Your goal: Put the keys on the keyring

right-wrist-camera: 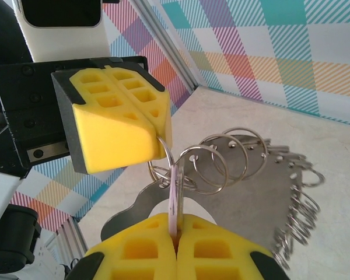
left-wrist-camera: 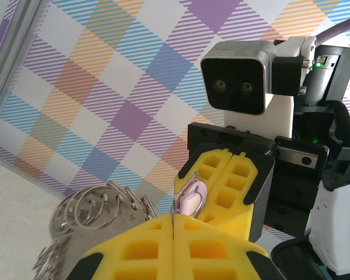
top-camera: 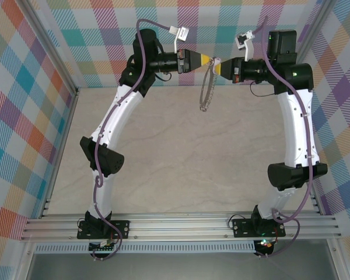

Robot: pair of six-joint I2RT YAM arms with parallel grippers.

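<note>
Both arms are raised over the far side of the table, and their yellow fingertips meet nose to nose. My left gripper (top-camera: 208,59) (left-wrist-camera: 174,217) (right-wrist-camera: 157,125) is shut on a thin wire split ring of the keyring (top-camera: 206,87) (left-wrist-camera: 96,213) (right-wrist-camera: 262,186). The keyring is a flat grey metal plate edged with several silvery rings, and it hangs below the grippers. My right gripper (top-camera: 217,63) (right-wrist-camera: 176,230) (left-wrist-camera: 213,175) is shut on the key (right-wrist-camera: 175,195) (left-wrist-camera: 189,201). The key's pale lilac head sits against the pinched ring, and its shaft is hidden in the fingers.
The beige tabletop (top-camera: 181,163) lies well below the grippers. Plaid-patterned walls (top-camera: 29,87) enclose it on the left, the back and the right. An aluminium rail (top-camera: 181,224) with both arm bases runs along the near edge.
</note>
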